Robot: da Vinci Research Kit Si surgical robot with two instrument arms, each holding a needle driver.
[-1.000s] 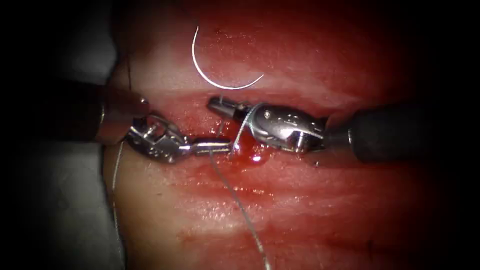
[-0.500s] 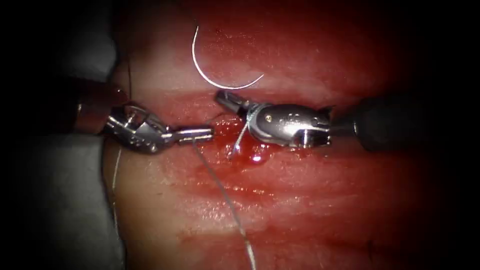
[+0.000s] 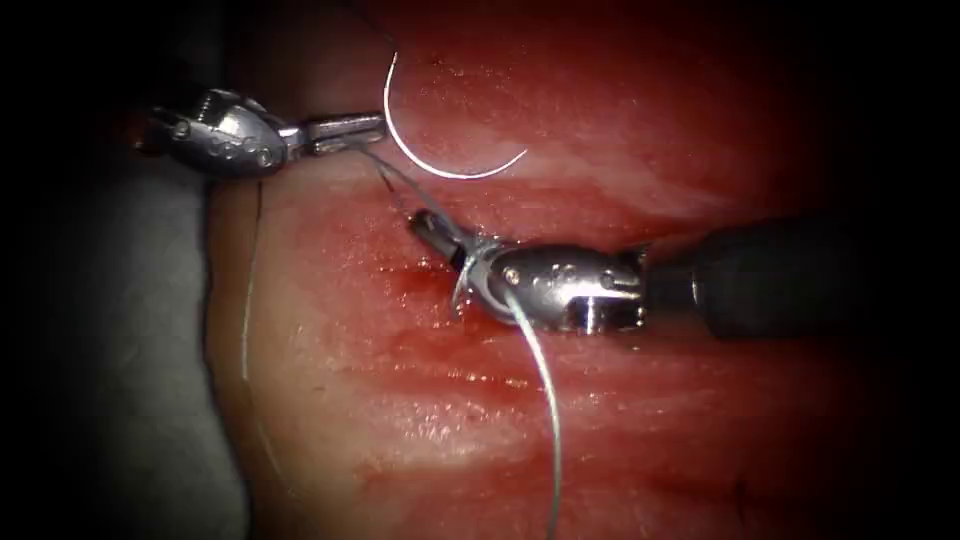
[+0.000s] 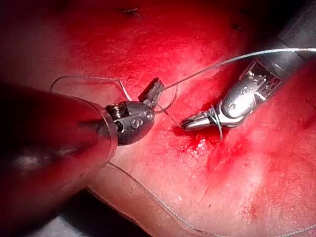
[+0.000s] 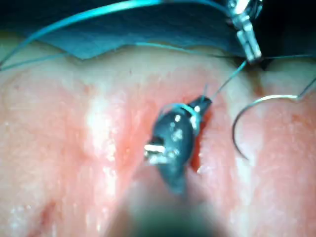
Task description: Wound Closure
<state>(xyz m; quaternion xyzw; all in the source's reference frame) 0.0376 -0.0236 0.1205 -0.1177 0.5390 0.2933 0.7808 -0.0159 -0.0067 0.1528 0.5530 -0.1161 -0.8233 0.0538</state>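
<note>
While the needle (image 3: 440,150) lies free on the tissue (image 3: 640,420) at the far side of the cut (image 3: 420,285), neither gripper has hold of it. Its curve rests flat, not in the tissue, with one tip just right of the left gripper (image 3: 372,127); the right wrist view shows the same needle (image 5: 247,123) lying on the surface.

The left gripper sits far and left, at the tissue's edge, jaws closed on the thread (image 3: 395,180). In the left wrist view the left gripper (image 4: 155,91) pinches the thread (image 4: 207,71), which runs taut from there toward the right arm's shaft.

The right gripper (image 3: 428,226) comes in from the right and lies over the cut, jaws pressed together. Thread is wrapped around it just behind the jaws as a loop, and a strand runs from its closed tip up to the left gripper, so it appears to grip the thread there. The left wrist view shows the right gripper (image 4: 190,123) with the same loop across its neck. A long strand drops from the loop toward the near edge.

Red fluid (image 3: 415,280) lies on the tissue just near of the right gripper. A second strand trails along the left edge of the tissue.
</note>
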